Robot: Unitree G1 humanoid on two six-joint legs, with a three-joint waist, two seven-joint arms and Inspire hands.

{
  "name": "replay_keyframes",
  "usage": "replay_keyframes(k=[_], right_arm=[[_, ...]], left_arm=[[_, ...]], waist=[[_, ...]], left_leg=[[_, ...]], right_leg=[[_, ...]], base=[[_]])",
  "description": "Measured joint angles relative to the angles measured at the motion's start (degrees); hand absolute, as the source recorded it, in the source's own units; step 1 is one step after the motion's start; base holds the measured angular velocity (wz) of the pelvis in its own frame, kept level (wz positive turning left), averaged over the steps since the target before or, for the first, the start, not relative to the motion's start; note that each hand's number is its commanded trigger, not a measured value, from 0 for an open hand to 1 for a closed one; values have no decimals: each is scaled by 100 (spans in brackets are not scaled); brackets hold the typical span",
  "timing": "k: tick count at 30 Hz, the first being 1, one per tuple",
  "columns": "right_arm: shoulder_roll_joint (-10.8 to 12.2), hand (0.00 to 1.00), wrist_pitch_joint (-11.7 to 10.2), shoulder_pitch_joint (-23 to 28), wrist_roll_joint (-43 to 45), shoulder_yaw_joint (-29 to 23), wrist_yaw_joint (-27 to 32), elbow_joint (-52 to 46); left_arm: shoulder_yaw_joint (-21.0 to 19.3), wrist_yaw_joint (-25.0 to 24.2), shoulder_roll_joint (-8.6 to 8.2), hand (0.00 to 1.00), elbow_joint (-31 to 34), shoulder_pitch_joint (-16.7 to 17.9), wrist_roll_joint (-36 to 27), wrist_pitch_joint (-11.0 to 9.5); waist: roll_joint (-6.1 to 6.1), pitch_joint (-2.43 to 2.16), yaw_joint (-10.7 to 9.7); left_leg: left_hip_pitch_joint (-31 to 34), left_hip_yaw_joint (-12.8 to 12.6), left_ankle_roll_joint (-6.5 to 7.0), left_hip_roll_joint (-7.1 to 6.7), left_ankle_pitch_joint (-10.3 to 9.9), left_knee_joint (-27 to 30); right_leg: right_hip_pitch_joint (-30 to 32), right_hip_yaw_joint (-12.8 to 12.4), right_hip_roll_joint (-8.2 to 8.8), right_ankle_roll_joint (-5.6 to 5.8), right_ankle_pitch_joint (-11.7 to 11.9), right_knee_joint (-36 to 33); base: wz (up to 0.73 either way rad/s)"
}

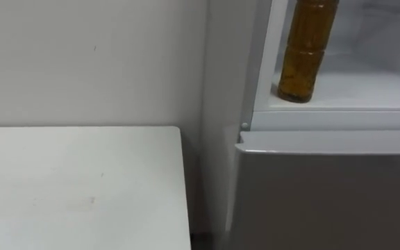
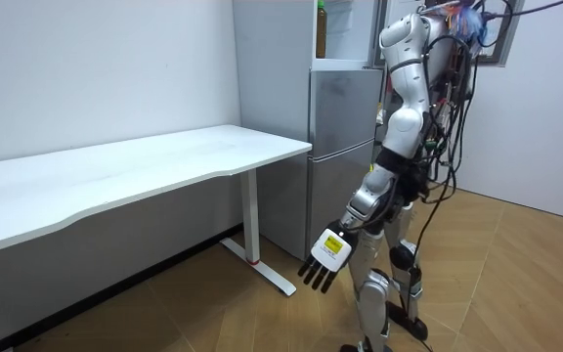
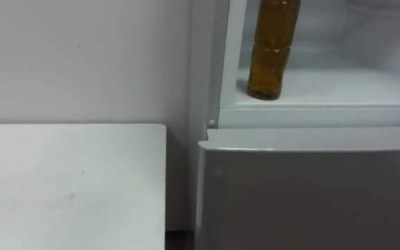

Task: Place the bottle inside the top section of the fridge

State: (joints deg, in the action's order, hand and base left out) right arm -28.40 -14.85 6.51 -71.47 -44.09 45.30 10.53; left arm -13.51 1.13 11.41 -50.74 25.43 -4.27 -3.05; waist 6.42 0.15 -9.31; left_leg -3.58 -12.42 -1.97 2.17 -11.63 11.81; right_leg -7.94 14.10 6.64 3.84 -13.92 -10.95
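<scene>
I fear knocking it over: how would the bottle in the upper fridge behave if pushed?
The bottle is tall and narrow, so a high push would probably tip it. It looks full of brown liquid, so likely heavy for its size. It stands near the front edge of the fridge shelf, so it might fall out.

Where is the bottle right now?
The bottle stands upright in the open upper fridge, at its front left, above the lower door and right of the table.
</scene>
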Motion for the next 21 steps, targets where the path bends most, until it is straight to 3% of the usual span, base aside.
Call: replay_keyframes(k=[9, 21], right_arm=[[-69, 0, -57, -224, 304, 0, 35, -954], [-62, 0, 57, -434, 621, 15, 148, -1171]], left_arm=[[-1, -2, -13, 0, -70, 5, 64, 8], [2, -73, -64, 0, -292, -31, 324, -3]], waist=[[-59, -23, 18], [-184, -22, 36]], left_leg=[[35, 1, 0, 14, -1, 39], [55, -1, 4, 20, 0, 92]], right_leg=[[63, 15, 4, -3, 2, -102], [107, 11, 16, -9, 4, -176]], base=[[0], [0]])
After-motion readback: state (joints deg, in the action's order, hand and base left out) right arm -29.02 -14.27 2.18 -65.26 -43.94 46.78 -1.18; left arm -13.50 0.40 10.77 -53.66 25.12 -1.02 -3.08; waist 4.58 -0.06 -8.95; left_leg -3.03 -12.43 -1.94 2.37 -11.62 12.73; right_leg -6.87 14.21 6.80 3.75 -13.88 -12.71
